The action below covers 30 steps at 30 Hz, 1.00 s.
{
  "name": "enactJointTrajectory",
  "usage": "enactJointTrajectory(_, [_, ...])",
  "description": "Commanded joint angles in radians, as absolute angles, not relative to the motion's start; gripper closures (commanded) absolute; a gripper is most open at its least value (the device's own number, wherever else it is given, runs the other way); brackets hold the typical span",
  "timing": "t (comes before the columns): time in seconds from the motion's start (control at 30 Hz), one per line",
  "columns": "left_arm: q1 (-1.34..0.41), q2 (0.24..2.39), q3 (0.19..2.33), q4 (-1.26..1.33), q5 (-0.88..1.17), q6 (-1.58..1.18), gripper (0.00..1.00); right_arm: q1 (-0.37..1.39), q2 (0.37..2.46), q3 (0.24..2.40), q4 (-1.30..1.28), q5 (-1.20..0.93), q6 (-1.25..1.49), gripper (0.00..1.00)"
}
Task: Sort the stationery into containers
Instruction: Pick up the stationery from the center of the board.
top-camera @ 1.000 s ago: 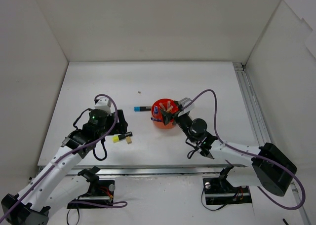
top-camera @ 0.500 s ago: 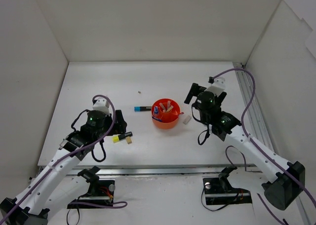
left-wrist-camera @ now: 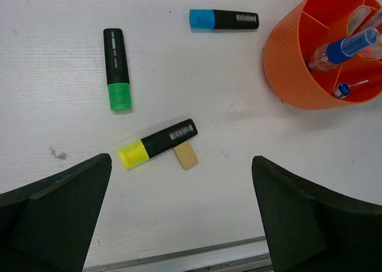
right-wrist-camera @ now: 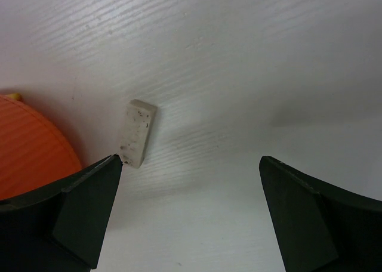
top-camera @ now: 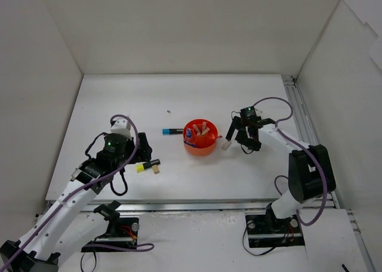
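The orange tub (top-camera: 200, 142) stands mid-table with several pens and a blue-white marker in it; it also shows in the left wrist view (left-wrist-camera: 298, 63). A white eraser (top-camera: 227, 144) lies just right of the tub. My right gripper (top-camera: 242, 138) is open and low over the table, and the eraser (right-wrist-camera: 139, 132) lies just beyond its left fingertip (right-wrist-camera: 89, 194). My left gripper (top-camera: 122, 158) is open and empty above a yellow-capped highlighter (left-wrist-camera: 157, 143), with a tan eraser (left-wrist-camera: 185, 155) touching it. A green-capped highlighter (left-wrist-camera: 117, 69) and a blue-capped highlighter (left-wrist-camera: 224, 19) lie farther out.
White walls enclose the table on three sides. A metal rail (top-camera: 301, 129) runs along the right edge and another along the near edge (left-wrist-camera: 179, 259). The tub's wall (right-wrist-camera: 30, 153) is close to my right gripper's left finger.
My right arm left the spot over the tub, swung out to the right, then came back low beside the white eraser. The left arm barely moved.
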<state>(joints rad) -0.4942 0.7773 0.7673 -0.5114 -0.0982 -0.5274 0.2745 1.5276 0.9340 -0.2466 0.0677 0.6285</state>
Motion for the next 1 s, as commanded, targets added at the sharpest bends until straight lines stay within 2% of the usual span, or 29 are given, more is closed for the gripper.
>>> enactJointTrajectory(0.0, [-0.486,0.775,0.788,-0.476,-0.115,-0.514,0.0,0.279,1.6,1.011,-0.256,-0.057,0.655,0.02])
enactJointTrajectory(0.3, [-0.477,0.765,0.762,-0.449,-0.089,-0.5,0.0,0.307,1.723,1.055,-0.238,-0.018,0.701,0.02])
enactJointTrajectory(0.43, [-0.468,0.762,0.756,-0.445,-0.075,-0.497,0.0,0.304,1.779,1.081,-0.233,-0.021,0.712,0.13])
enactJointTrajectory(0.53, [-0.468,0.756,0.755,-0.445,-0.074,-0.497,0.0,0.304,1.807,1.091,-0.221,-0.029,0.719,0.3])
enactJointTrajectory(0.57, [-0.468,0.75,0.753,-0.446,-0.074,-0.497,0.0,0.302,1.812,1.089,-0.218,-0.029,0.719,0.41])
enactJointTrajectory(0.63, [-0.468,0.747,0.753,-0.446,-0.075,-0.499,0.0,0.304,1.81,1.088,-0.215,-0.026,0.719,0.52])
enactJointTrajectory(0.67, [-0.468,0.744,0.752,-0.446,-0.072,-0.496,0.0,0.305,1.803,1.085,-0.21,-0.026,0.719,0.62])
enactJointTrajectory(0.73, [-0.468,0.741,0.752,-0.446,-0.071,-0.495,0.0,0.305,1.789,1.08,-0.21,-0.02,0.712,0.71])
enactJointTrajectory(0.77, [-0.468,0.739,0.753,-0.443,-0.068,-0.494,0.0,0.305,1.773,1.075,-0.209,-0.017,0.709,0.79])
enactJointTrajectory(0.93, [-0.468,0.739,0.75,-0.436,-0.051,-0.491,0.0,0.31,1.689,1.055,-0.18,-0.005,0.661,1.0])
enactJointTrajectory(0.97, [-0.459,0.739,0.752,-0.437,-0.049,-0.491,0.0,0.316,1.643,1.04,-0.16,-0.003,0.657,1.0])
